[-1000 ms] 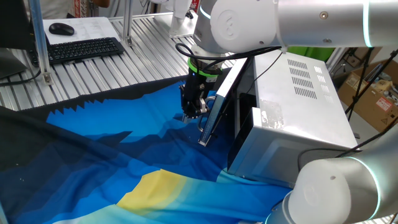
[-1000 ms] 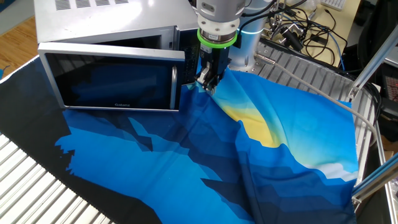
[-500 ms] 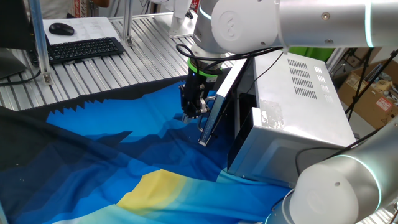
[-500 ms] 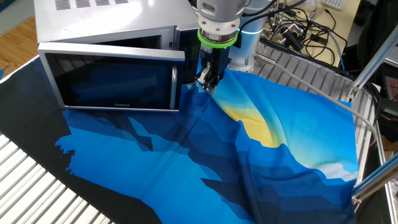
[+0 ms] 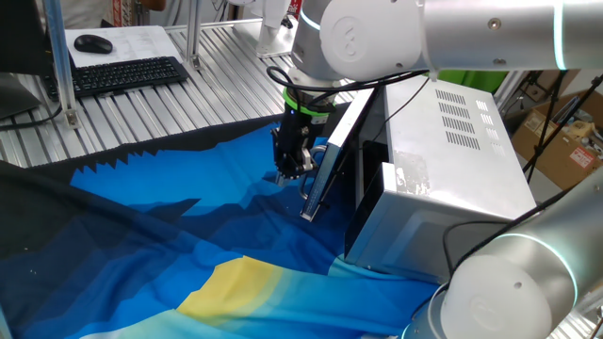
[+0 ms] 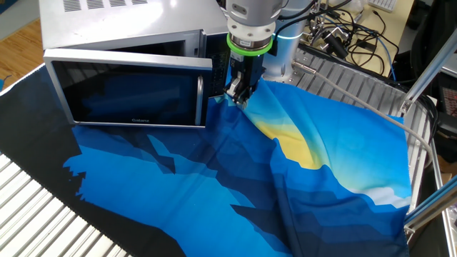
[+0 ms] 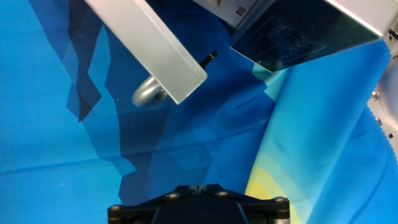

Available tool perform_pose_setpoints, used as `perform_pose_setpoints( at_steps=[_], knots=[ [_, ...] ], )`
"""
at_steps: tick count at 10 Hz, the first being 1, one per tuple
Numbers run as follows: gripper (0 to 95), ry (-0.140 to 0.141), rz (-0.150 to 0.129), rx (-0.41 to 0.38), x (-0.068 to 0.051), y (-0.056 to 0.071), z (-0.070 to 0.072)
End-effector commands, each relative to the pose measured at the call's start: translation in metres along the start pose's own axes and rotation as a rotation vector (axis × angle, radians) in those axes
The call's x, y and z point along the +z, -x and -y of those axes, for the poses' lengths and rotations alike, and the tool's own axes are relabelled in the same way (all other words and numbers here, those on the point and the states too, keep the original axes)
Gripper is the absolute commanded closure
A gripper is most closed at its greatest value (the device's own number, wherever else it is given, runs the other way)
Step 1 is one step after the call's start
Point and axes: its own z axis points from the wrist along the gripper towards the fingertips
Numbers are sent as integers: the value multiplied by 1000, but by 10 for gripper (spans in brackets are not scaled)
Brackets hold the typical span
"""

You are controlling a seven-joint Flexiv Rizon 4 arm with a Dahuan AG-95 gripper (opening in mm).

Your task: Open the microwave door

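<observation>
Nothing on the worktop has shifted since the earlier frames; only the near arm segment at the lower right of one fixed view sits slightly differently. Microwave door (image 6: 132, 93), with dark glass, a silver-grey frame and a curved silver handle (image 6: 200, 98), stands partly swung out from the microwave (image 5: 452, 179), its handle edge pointing toward the tool. In one fixed view the door (image 5: 334, 155) appears edge-on, leaving a dark gap between it and the casing. In the hand view the door's pale free edge (image 7: 149, 46) crosses the upper left, with the rounded end of the handle (image 7: 148, 93) just below it. Tool (image 6: 239, 89) hangs upright just beside the handle edge, well above the blue and yellow cloth (image 6: 300, 178) covering the worktop (image 5: 226, 80). Its fingers are closed. A keyboard (image 5: 127, 73) and mouse (image 5: 92, 42) lie close together.
</observation>
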Motion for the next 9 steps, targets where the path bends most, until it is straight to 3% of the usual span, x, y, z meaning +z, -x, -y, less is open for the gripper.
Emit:
perform_pose_setpoints(
  at_steps=[1, 9],
  knots=[
    [950, -2, -3, -3, 0, 0, -1],
    [950, -1, -1, -8, 1, 0, -1]
  ],
)
